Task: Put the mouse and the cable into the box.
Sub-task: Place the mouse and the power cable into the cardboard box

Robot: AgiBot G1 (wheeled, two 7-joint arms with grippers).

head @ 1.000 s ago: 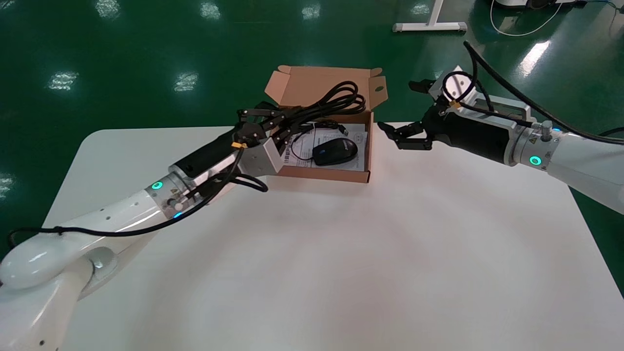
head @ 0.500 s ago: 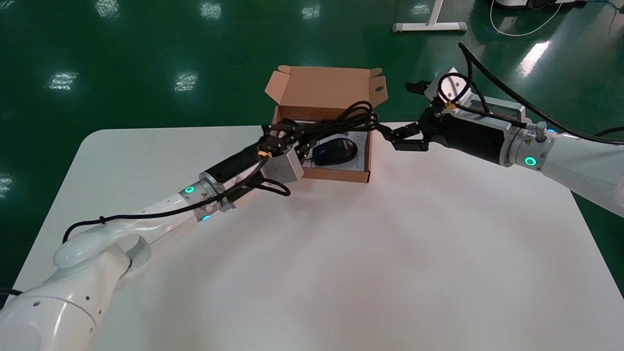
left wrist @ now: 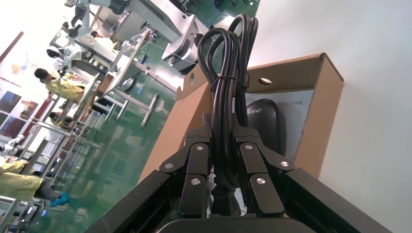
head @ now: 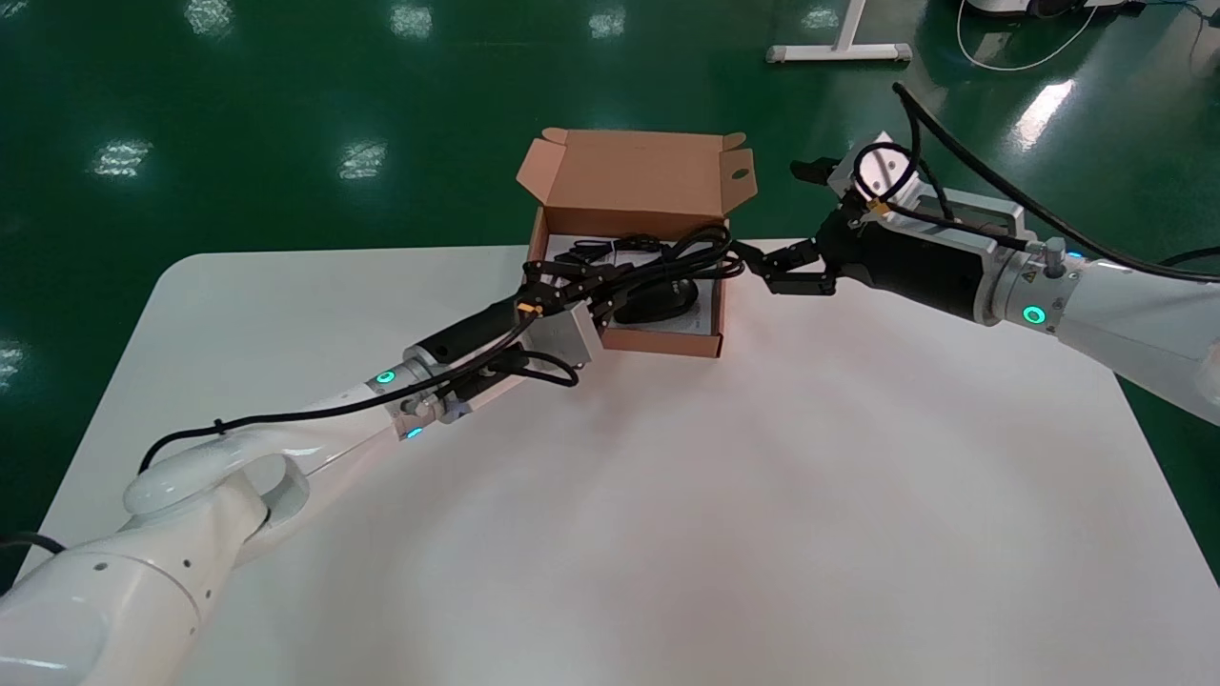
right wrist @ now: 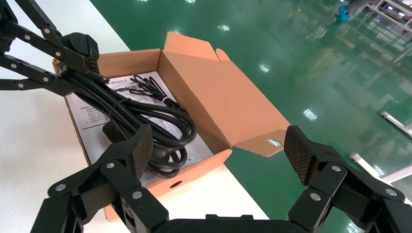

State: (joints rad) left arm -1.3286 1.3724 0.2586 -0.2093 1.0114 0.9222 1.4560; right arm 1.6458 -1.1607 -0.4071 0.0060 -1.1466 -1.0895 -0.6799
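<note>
Cable (head: 672,257), one thick black bundle tied at its middle, is being held at its plug end by the left end effector (head: 572,278), whose fingers are closed narrowly on it from both sides. This end effector is hovering at the left near corner of the single open cardboard box (head: 658,341), which is sitting at the far edge of the white desk (head: 667,524). The bundle's long axis is running left to right and slightly farther away, across the open box and over the one black mouse (head: 658,303). Its looped end is reaching the box's right wall.

The mouse is lying inside the box on a printed paper sheet (head: 701,319), partly hidden under the bundle, with its long axis also running roughly left to right.

Just right of the box, the right end effector (head: 774,211) is hanging with its fingers spread wide and gripping nothing. Its nearer fingertip is sitting right beside the cable's loops; whether they are touching cannot be told.
</note>
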